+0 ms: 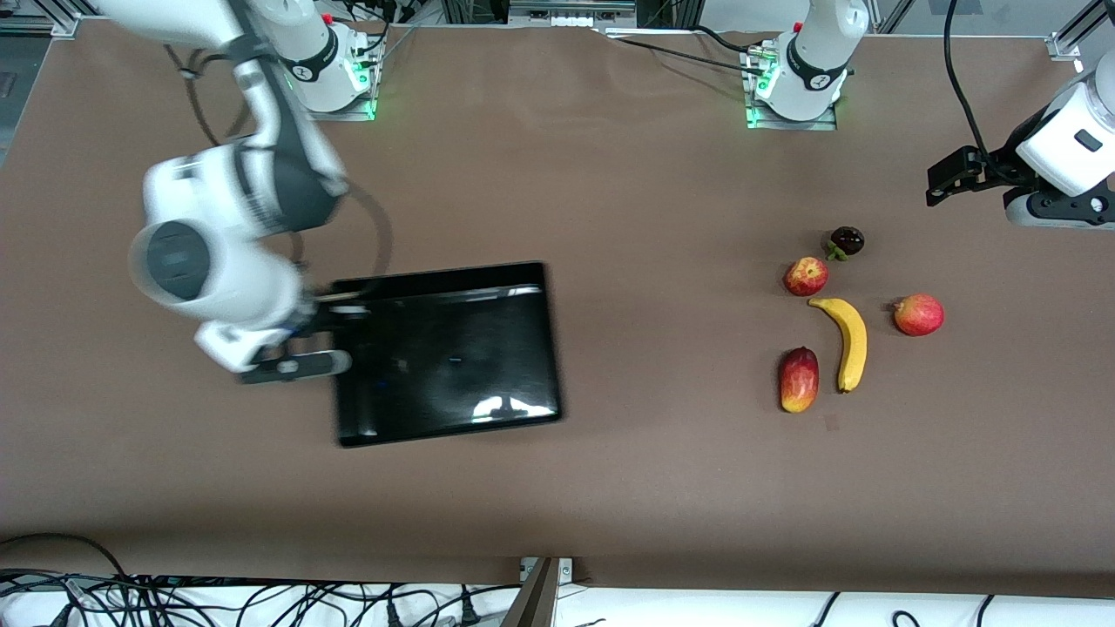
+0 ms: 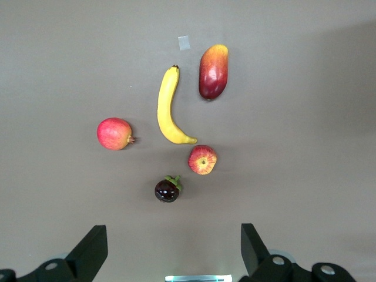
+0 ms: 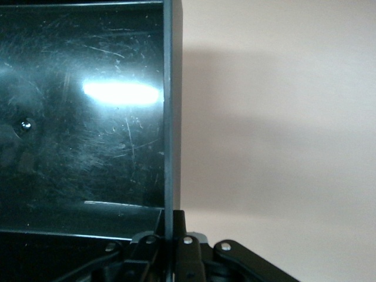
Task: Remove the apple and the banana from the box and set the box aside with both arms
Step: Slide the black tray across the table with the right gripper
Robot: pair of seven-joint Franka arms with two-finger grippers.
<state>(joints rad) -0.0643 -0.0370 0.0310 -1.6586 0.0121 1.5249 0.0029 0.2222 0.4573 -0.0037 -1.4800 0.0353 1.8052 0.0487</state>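
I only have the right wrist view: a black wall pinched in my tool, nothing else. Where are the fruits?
Observer: All of them lie on the table toward the left arm's end, none in the box. The banana is in the middle of the cluster.
Operator: And the apple?
Observer: The apple lies beside the banana's end that is farther from the front camera, with a mangosteen farther again.
Operator: What is the left arm doing?
Observer: The left tool hangs open in the air near that cluster, holding nothing.
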